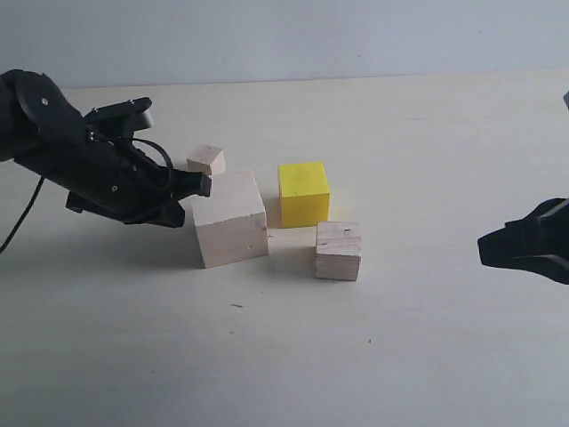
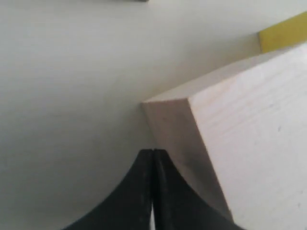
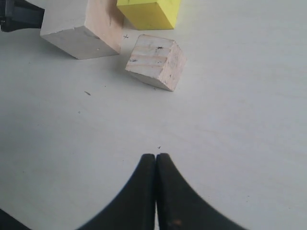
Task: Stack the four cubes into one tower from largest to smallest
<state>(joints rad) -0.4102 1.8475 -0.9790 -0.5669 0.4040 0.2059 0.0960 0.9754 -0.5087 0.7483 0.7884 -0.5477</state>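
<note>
Tabletop (image 1: 267, 356), pale and matte with a few dark flecks, lies bare at the front. Next back sits the medium cube (image 1: 338, 251), plain wood with dark specks and visible grain. It is well apart from the right gripper (image 1: 487, 246), whose fingers are pressed together on nothing. Beside it stands the large cube (image 1: 229, 220), smooth pale wood with crisp edges. The left gripper (image 1: 204, 185), fingers clenched and empty, seems to touch its side near an upper corner. This looks like a nudge to place the base. Contact lower and mid-face would slide it straight rather than twist it toward the yellow cube (image 1: 303, 193), brightly painted, just behind. Farthest back rests the small cube (image 1: 206, 159), pale wood; nothing is stacked.
</note>
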